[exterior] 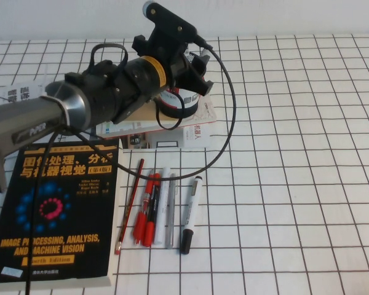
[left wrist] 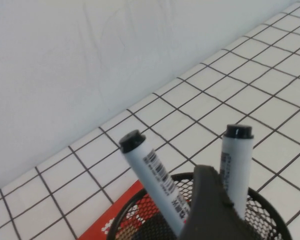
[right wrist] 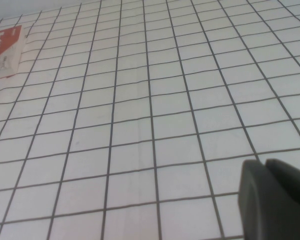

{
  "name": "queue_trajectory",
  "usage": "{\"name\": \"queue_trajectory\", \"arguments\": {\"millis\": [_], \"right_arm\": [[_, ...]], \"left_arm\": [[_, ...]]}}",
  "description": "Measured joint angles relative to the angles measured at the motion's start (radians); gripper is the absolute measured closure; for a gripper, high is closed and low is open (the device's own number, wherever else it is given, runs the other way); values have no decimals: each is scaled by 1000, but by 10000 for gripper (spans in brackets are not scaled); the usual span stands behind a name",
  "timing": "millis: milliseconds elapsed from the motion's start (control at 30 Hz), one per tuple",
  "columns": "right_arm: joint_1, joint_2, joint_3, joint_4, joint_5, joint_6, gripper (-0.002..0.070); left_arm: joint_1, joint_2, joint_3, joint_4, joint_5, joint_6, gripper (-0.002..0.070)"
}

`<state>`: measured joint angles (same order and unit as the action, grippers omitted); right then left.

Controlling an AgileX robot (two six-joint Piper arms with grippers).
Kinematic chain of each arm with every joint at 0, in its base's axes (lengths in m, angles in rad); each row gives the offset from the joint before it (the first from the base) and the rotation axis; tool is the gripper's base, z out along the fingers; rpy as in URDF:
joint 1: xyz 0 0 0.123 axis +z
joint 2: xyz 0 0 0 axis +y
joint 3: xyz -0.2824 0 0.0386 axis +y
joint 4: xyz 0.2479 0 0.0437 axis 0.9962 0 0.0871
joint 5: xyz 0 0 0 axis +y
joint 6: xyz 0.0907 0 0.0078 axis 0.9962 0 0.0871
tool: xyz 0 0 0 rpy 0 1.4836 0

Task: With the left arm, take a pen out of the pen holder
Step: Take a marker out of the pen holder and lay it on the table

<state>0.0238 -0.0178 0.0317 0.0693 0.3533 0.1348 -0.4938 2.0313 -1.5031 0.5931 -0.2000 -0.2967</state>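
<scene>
Left gripper [exterior: 195, 78] over mesh pen holder [left wrist: 271, 216], right gripper [right wrist: 266, 200] above table [right wrist: 140, 125]

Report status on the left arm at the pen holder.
Left gripper over pen holder, fingers open, holding nothing. Two black-capped markers in holder. Right gripper low over table, fingers shut. Nothing blocking.
</scene>
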Motion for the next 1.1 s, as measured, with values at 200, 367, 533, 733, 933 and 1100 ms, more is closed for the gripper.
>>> {"name": "queue_trajectory", "arguments": {"millis": [200,367,533,733,933,1100], "right_arm": [[0,0,0,0,0,0,692],[0,0,0,0,0,0,692],[0,0,0,0,0,0,692],[0,0,0,0,0,0,692],[0,0,0,0,0,0,692],[0,0,0,0,0,0,693]], "left_arm": [[-24,37,-34,11,-16,-20,312],[-31,81,-90,11,-16,-24,312],[-31,134,-161,11,1,-24,312],[-31,174,-198,6,18,-26,312],[-15,176,-198,4,36,-26,335],[-8,176,-198,4,36,-29,463]]}}
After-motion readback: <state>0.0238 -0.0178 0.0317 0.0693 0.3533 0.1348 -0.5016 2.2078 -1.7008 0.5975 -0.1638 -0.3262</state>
